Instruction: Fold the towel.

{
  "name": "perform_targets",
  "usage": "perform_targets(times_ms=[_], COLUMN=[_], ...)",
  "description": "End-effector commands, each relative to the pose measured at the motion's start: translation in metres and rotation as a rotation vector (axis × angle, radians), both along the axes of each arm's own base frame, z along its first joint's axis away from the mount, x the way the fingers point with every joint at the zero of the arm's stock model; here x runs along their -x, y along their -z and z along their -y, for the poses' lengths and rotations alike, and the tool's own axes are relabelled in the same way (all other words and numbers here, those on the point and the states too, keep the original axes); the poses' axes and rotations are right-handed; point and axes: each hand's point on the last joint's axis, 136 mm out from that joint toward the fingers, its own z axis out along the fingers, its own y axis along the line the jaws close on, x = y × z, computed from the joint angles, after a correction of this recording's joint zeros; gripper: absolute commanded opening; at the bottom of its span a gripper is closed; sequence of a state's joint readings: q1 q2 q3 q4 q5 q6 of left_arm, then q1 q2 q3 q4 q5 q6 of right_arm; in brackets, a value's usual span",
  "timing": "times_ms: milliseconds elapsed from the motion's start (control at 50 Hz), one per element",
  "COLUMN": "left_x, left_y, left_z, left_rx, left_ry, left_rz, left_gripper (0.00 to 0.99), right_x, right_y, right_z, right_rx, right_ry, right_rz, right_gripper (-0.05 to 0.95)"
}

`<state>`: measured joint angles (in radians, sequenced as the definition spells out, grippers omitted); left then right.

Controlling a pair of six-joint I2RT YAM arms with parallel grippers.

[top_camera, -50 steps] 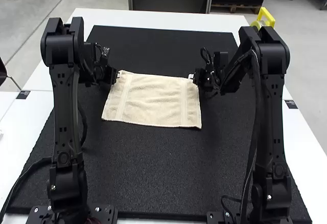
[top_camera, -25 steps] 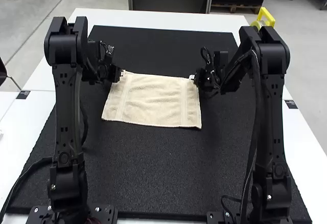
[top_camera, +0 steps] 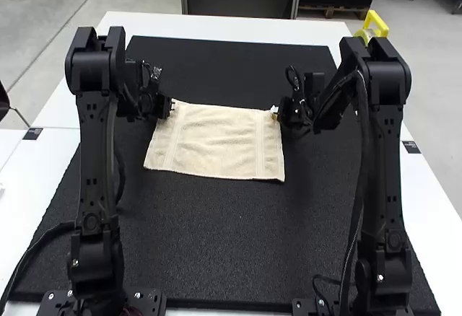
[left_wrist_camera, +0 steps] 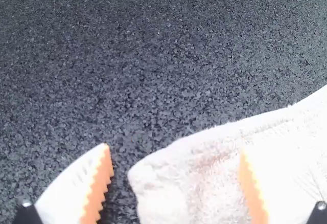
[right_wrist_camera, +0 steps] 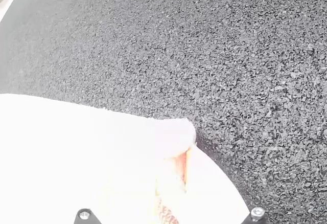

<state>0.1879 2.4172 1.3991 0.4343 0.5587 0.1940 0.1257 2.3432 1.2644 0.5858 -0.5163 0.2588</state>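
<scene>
I'm keeping my left gripper [top_camera: 171, 107] spread at the towel [top_camera: 216, 143]'s far-left corner, my right gripper [top_camera: 275, 112] pinching its far-right corner.

I have a white table [top_camera: 216, 29] in front of me, most of it covered by a black mat [top_camera: 216, 251] with a fine, speckled grain. White tabletop borders the mat along the far side and down both flanks. One small dark patch [top_camera: 32, 134] marks the white at my left, another [top_camera: 411, 147] the white at my right. On the far half of the mat, about midway across, lies my cream towel [top_camera: 213, 143], spread out and wider across than it is deep, with a woven band running near each short side. Soft ripples cross its middle, and its far edge looks thick and rounded to me.
</scene>
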Motion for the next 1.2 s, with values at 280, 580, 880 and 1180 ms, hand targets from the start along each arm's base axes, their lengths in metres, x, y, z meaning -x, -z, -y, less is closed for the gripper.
perform_targets(times_ms=[280, 580, 880, 1180], left_x=[-0.006, -0.007, -0.006, -0.004], left_y=[0.011, 0.020, 0.020, 0.013], left_z=[-0.002, -0.002, -0.003, -0.002], left_rx=[0.001, 0.007, 0.008, 0.016], left_ry=[0.006, 0.007, 0.010, 0.026], left_rz=[-0.014, -0.049, -0.056, -0.061], left_gripper=[0.674, 0.026, 0.026, 0.026], right_x=[-0.001, 0.000, 0.000, 0.000], right_y=[0.004, 0.005, 0.005, 0.002], right_z=[0.001, 0.000, 0.000, 0.006], right_rx=[-0.020, -0.026, -0.027, -0.033], right_ry=[-0.013, -0.018, -0.019, -0.008], right_rz=[-0.006, -0.010, -0.008, 0.000], right_gripper=[0.18, 0.14, -0.02, -0.02])
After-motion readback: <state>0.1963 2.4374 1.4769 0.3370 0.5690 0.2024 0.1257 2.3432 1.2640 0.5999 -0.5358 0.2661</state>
